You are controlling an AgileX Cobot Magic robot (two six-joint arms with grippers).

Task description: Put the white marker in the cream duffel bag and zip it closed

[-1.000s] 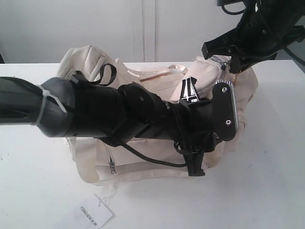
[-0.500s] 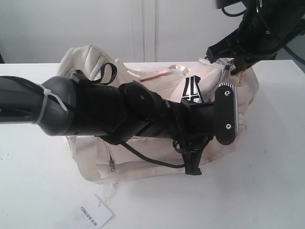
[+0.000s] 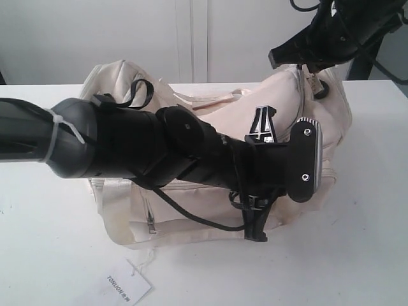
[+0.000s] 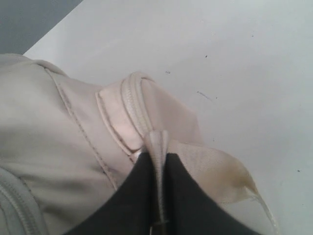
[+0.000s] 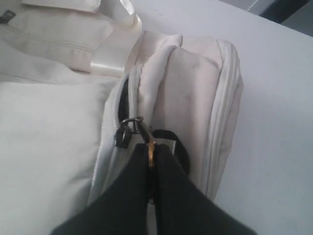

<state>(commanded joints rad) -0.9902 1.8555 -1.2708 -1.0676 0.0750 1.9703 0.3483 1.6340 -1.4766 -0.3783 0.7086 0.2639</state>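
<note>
soft cream fabric duffel bag (image 3: 210, 115) sits on the white table (image 3: 357, 255), its white paper hang tag (image 3: 124, 285) lying just in front.

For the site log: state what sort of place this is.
Probably a robotics lab or test bench: a plain white table, white wall panels behind it, and a black left arm and right arm handling a cream duffel bag.
</note>
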